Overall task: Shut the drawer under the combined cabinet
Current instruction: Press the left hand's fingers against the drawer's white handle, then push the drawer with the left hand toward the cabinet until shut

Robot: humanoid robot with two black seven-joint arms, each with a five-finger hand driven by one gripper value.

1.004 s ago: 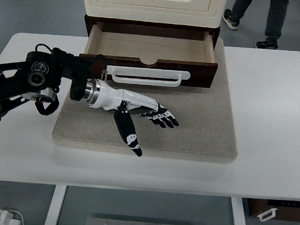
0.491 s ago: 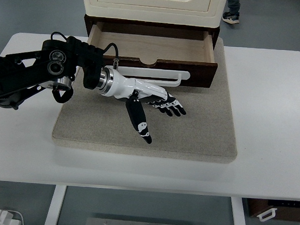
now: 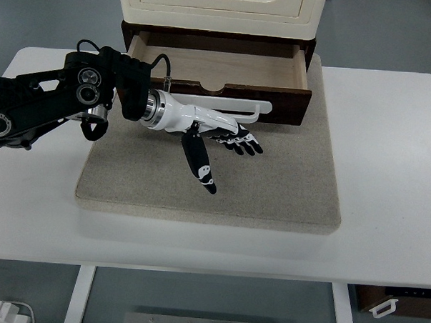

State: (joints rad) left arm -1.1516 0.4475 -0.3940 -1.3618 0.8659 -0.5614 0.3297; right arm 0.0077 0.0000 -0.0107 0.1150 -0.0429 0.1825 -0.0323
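The brown wooden drawer (image 3: pixel 220 65) under the cream cabinet (image 3: pixel 221 8) stands pulled out, its pale inside bare. A white bar handle (image 3: pixel 236 104) runs across its dark front panel (image 3: pixel 289 107). My left hand (image 3: pixel 227 137), white with black fingers, comes in from the left and lies flat just in front of that panel, right under the handle. Its fingers (image 3: pixel 245 143) are spread and hold nothing; the thumb (image 3: pixel 199 164) points down toward the mat. Whether the hand touches the front I cannot tell.
Cabinet and drawer stand on a grey mat (image 3: pixel 272 185) on a white table (image 3: pixel 386 176). The black left arm (image 3: pixel 53 104) crosses the table's left part. A dark box with a white handle (image 3: pixel 388 303) shows below the table's right front.
The left hand has moved back toward the drawer front, now directly under the handle. The person's feet at the top right have gone from view.
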